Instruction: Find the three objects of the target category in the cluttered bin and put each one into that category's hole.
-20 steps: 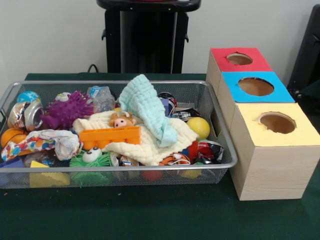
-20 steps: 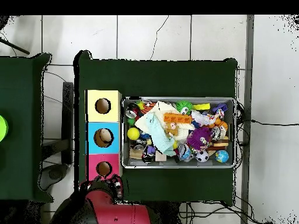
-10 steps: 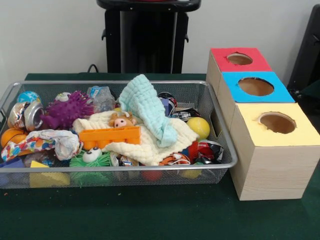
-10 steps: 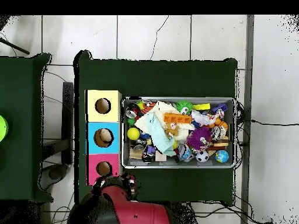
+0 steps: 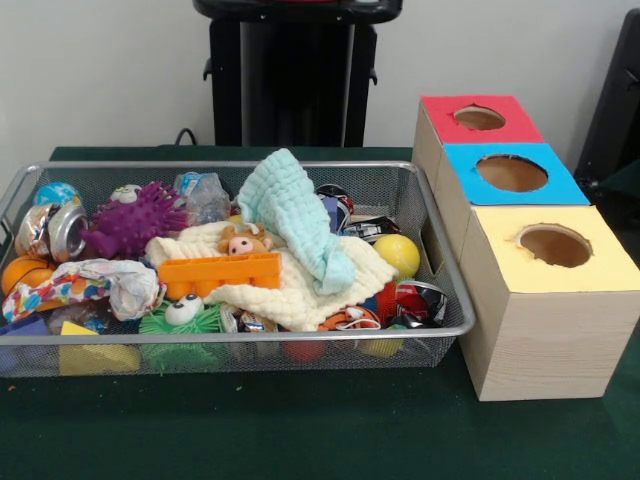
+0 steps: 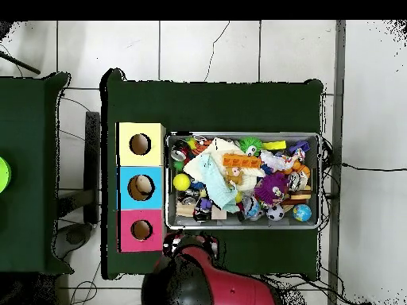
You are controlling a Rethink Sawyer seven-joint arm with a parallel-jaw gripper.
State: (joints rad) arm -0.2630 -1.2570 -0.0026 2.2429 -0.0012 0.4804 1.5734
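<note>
The search seems barely begun; the arm [image 6: 208, 278] sits near its base, its gripper's opening impossible to tell; next, reach the blotched wrapper [image 5: 80, 285] in the cluttered bin [image 5: 445, 265].

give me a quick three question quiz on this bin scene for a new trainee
1. True or false: the mint cloth lies on top of the pile in the wire bin.
2. Which box stands nearest the front camera? A) the red box B) the blue box C) the yellow box
3. Fill in: the crumpled wrapper with coloured blotches lies next to the orange ___.

Key
1. True.
2. C; the blue box is in the middle and the red box is farthest, toward the pedestal.
3. Block: the orange block lies right beside it in the front view.
</note>
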